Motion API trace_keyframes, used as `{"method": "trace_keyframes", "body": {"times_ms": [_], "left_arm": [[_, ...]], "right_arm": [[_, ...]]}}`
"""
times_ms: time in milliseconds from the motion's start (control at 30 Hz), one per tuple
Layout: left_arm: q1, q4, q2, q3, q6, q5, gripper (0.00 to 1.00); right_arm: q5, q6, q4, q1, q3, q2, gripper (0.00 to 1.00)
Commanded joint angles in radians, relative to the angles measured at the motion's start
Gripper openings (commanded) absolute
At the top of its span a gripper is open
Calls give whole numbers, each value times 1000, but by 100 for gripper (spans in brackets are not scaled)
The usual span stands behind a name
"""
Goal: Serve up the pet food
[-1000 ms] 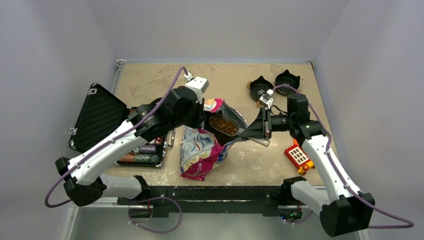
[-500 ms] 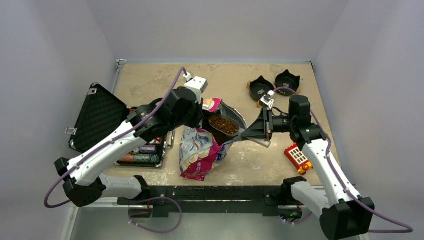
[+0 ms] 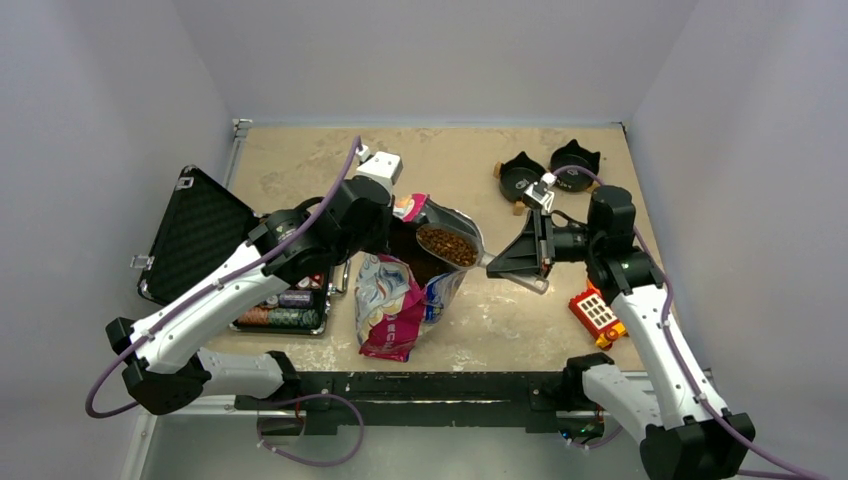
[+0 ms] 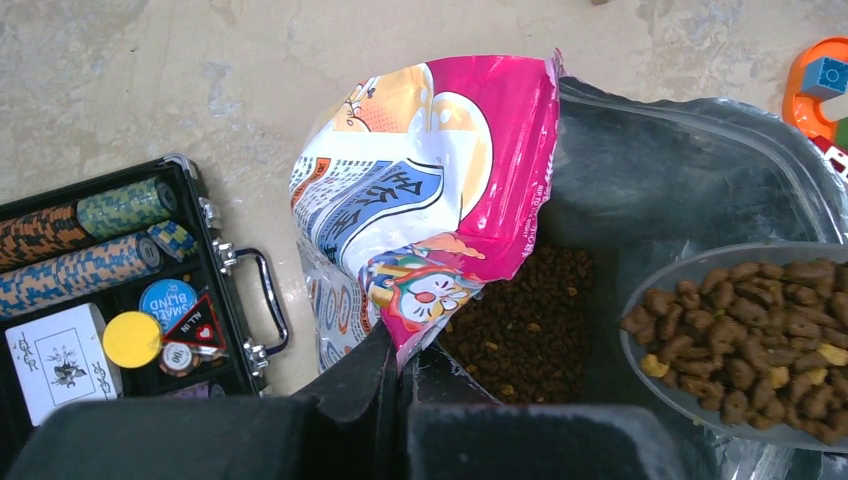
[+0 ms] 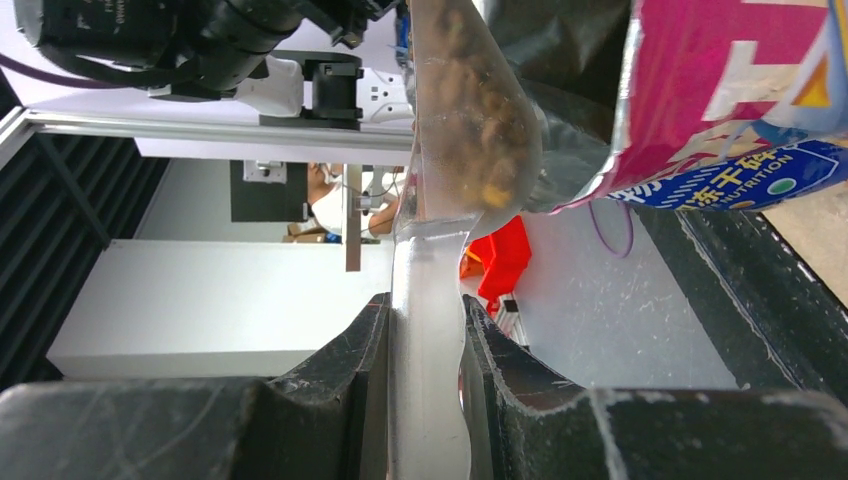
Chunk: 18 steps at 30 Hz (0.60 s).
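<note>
- Table [image 3: 300, 170]: beige, worn top, walled on three sides; everything below is set on or over it.
- Black carry case [image 3: 195, 230]: laid open at the table's left, foam-lined lid tilted back. Rows of poker chips [image 4: 80, 230], a card deck [image 4: 55, 360] and a few loose dealer discs are seen in the tray.
- Pet-food bag [image 3: 385, 315]: pink/blue/white foil w/ cartoon print, at table ctr near the front edge, just right of the case. The top is pulled up and the mouth is held open twd the right.
- Left gripper [image 4: 400, 370]: fingers pressed together on the bag's pink top edge, so the rim is kept lifted.
- Right gripper [image 5: 425, 330]: both fingers are clamped on the clear handle of the scoop, from the right side.
- Clear plastic scoop [image 5: 428, 270]: held roughly level over the bag's open mouth; contact w/ the foil cannot be told.
- Two black cat-eared bowls [image 3: 522, 177] [image 3: 574, 165]: side by side at the far right, well apart from the bag; contents cannot be made out.
- Red-orange toy [image 3: 597, 313]: white keys on top, near the right arm, front right.
- Kibble [image 3: 446, 244]: small brown pellets, a few yellowish; the scoop is filled w/ them, and more [image 4: 520, 320] is seen deep in the bag.
</note>
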Motion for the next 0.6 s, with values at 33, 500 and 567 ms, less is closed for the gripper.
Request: {"method": "trace_keyframes", "body": {"times_ms": [33,500,567], "left_arm": [[-6,166,-49,96,22,-74,0],[-6,347,-119,18,77,184,0],[-6,365,-129,6,79,198,0]], "right_arm": [[-37,24,65,-5,73,0,0],[81,-66,83,58,-19,92,0],[71,24,205,114,-41,125,0]]}}
